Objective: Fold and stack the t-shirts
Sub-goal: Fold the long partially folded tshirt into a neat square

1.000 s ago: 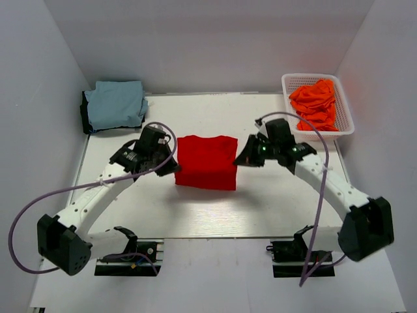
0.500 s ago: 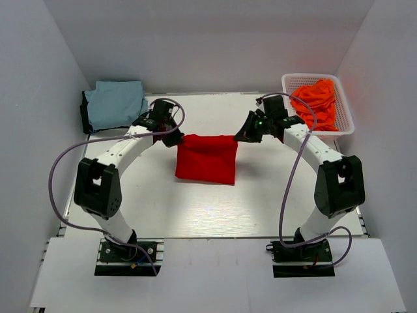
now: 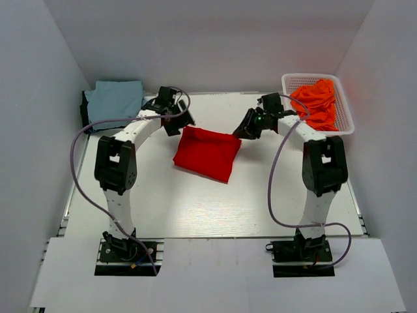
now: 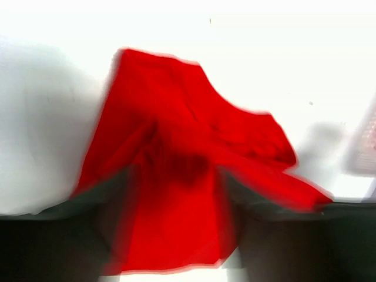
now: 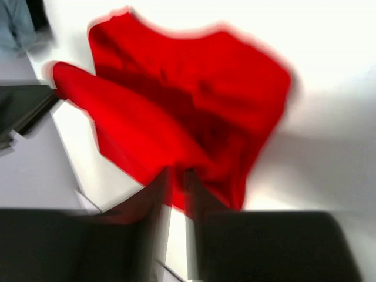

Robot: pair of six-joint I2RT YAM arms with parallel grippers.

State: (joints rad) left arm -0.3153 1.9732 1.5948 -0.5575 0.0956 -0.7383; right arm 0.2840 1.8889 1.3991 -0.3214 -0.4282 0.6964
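The folded red t-shirt [image 3: 205, 155] lay mid-way across the tabletop [image 3: 260, 202], with the left fingers [image 3: 181, 122] apart astride its far-left corner and the right fingers [image 3: 242, 132], slightly open, at its far-right corner, apparently to lay the fold down evenly.

A white table [image 3: 150, 208] fills the floor of a white-walled booth. Toward the middle of its far half lies a bright red t-shirt [image 3: 207, 153], folded into a rough rectangle and turned askew, its near corner pointing toward the near right; the wrist views show its surface rumpled. At the far left corner sits a folded light blue t-shirt [image 3: 116, 103] on top of something dark [image 3: 85, 112] that shows only along its left and near sides. At the far right corner stands a white mesh basket [image 3: 345, 112] holding orange t-shirts [image 3: 316, 101].
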